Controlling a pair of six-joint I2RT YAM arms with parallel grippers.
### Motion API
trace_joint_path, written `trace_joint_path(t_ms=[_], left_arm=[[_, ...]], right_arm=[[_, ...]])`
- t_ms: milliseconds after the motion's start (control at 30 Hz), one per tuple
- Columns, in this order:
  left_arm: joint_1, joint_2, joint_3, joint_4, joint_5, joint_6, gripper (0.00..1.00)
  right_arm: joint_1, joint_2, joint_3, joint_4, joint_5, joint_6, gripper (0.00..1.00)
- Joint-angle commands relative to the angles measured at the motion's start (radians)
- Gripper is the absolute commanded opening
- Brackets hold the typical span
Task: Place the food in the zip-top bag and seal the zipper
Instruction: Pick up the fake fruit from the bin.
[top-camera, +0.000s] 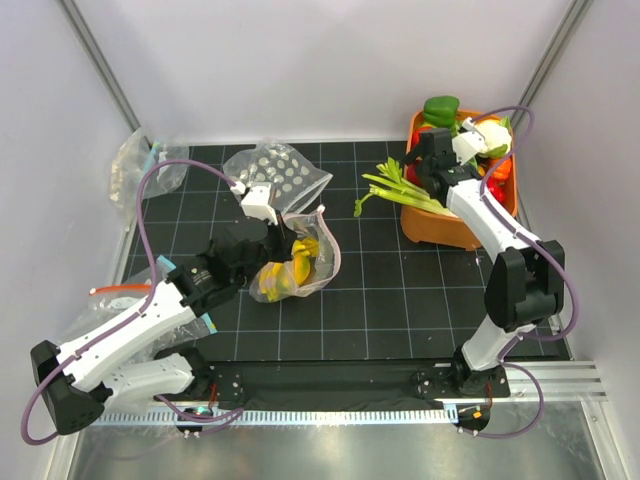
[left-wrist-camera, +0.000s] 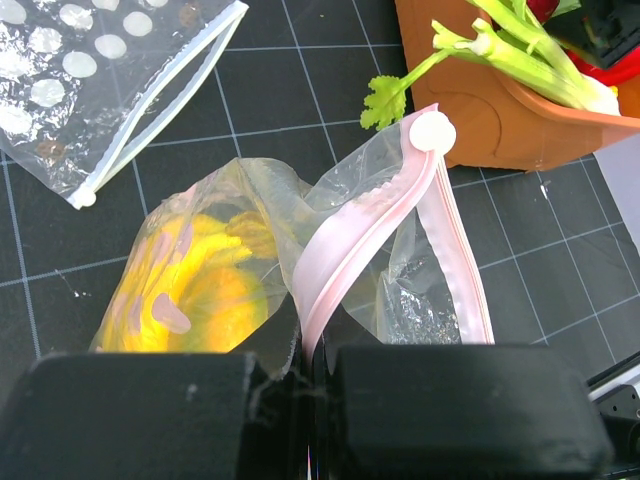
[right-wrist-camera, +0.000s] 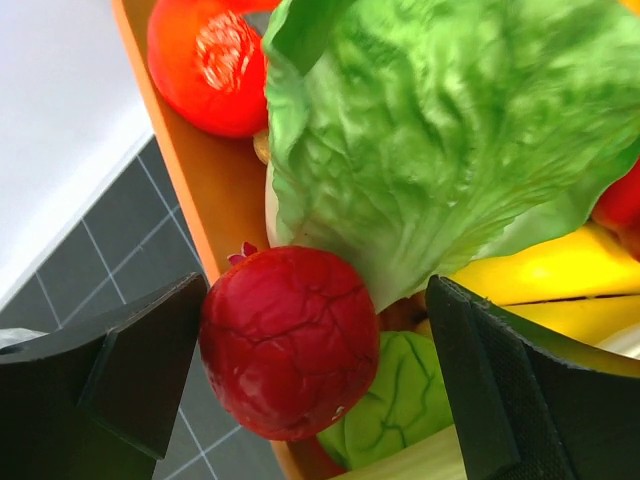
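The zip-top bag (top-camera: 300, 262) lies mid-table with a yellow banana bunch (left-wrist-camera: 190, 295) inside. Its pale pink zipper (left-wrist-camera: 350, 240) is parted, the two strips meeting at a white end tab. My left gripper (left-wrist-camera: 315, 350) is shut on one pink strip at the near end of the mouth; in the top view the left gripper (top-camera: 245, 250) is at the bag's left. My right gripper (right-wrist-camera: 320, 340) is open inside the orange basket (top-camera: 440, 228), its fingers on either side of a small red round fruit (right-wrist-camera: 285, 340). The lettuce (right-wrist-camera: 450, 130) lies just behind the fruit.
A second dotted bag (top-camera: 275, 175) with a whitish strip lies behind the held bag. Plain clear bags sit at the far left (top-camera: 140, 165) and near left (top-camera: 110, 300). Celery (top-camera: 400, 190) hangs over the basket's edge. The basket also holds a tomato (right-wrist-camera: 205, 65) and a green pepper (top-camera: 440, 108).
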Motion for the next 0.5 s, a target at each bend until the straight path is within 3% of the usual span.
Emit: trace_joint_path(t_ms=[0,33,167,267,467], left_arm=[[0.002,-0.003,0.014,0.062,0.0,-0.002,0.0],[0.003,-0.003,0.014,0.061,0.001,-0.004,0.0],[0.003,0.003,0.014,0.062,0.006,-0.002,0.0],[0.003,0.011,0.019,0.062,0.006,-0.002,0.0],[0.003,0.026,0.023,0.056,0.012,0.004,0.0]], right_arm=[[0.006,0.008,0.049,-0.02,-0.007,-0.021,0.97],[0.006,0.011,0.046,-0.02,-0.008,-0.025,0.94],[0.006,-0.038,-0.013,0.033,-0.014,-0.024,0.63],[0.006,-0.103,-0.058,0.07,-0.011,-0.032,0.48],[0.008,-0.266,-0.165,0.079,0.13,0.01,0.47]])
